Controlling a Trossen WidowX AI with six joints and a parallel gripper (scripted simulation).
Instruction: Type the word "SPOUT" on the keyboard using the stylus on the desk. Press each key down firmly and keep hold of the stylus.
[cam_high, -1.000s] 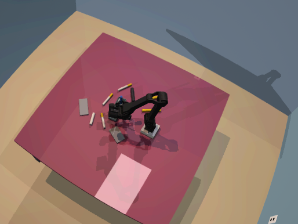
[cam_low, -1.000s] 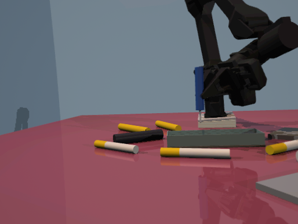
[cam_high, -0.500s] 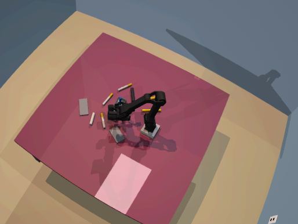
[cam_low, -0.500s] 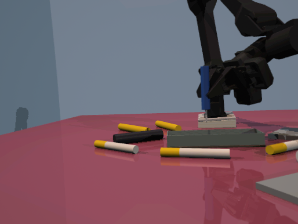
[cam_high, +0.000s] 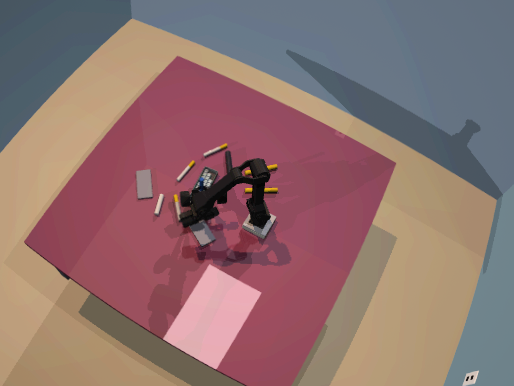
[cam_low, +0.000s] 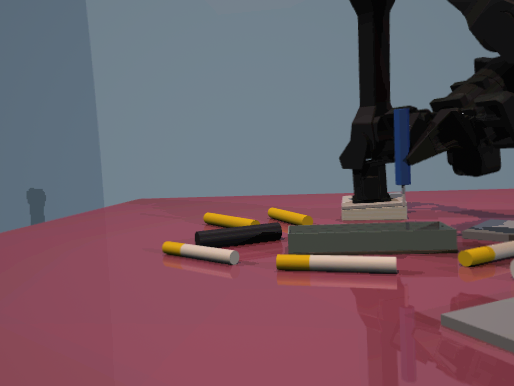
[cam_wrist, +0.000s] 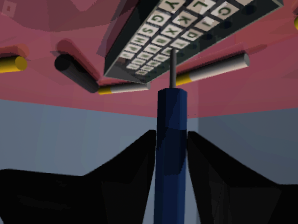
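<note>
My gripper (cam_low: 401, 142) (cam_wrist: 170, 150) (cam_high: 197, 192) is shut on the blue stylus (cam_low: 401, 150) (cam_wrist: 170, 120) and holds it upright, with the thin metal tip pointing down. The grey keyboard (cam_low: 372, 239) (cam_wrist: 200, 22) (cam_high: 206, 177) lies flat on the red desk (cam_low: 125, 310). In the side view the tip (cam_low: 403, 192) hangs clear above the keyboard's top. In the wrist view the tip (cam_wrist: 173, 52) lines up with the keys in the keyboard's middle rows. I cannot tell which key lies under it.
White markers with yellow caps (cam_low: 336, 262) (cam_low: 200, 252) (cam_low: 487, 253), two yellow cylinders (cam_low: 230, 220) (cam_low: 290, 216) and a black cylinder (cam_low: 238, 234) lie around the keyboard. Grey plates (cam_low: 480, 322) (cam_high: 144, 183) (cam_high: 202, 233) lie nearby. The arm's base (cam_low: 374, 207) (cam_high: 259, 225) stands behind the keyboard.
</note>
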